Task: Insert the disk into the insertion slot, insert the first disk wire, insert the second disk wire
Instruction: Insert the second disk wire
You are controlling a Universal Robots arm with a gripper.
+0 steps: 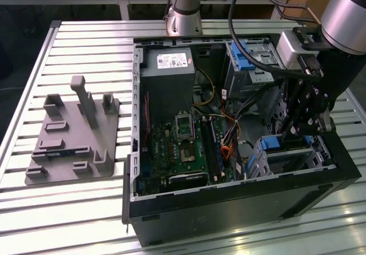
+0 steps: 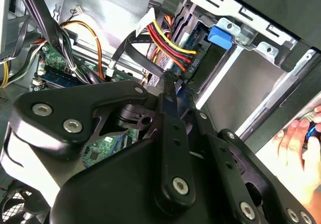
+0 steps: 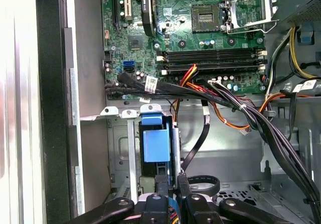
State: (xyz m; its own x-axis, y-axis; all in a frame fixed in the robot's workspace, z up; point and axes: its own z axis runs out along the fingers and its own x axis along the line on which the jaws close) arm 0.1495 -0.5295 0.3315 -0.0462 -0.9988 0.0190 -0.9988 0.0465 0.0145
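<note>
Disk — blue carrier seated in insertion slot; end effector clenched on a wire connector at disk's rear — wiring unfinished, by appearance.

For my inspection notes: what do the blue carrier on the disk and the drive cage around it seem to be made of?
The blue carrier looks like moulded plastic: bright uniform colour, soft sheen. The drive cage looks like bare grey sheet metal, with punched holes and folded edges. Both are judged by look alone.
</note>
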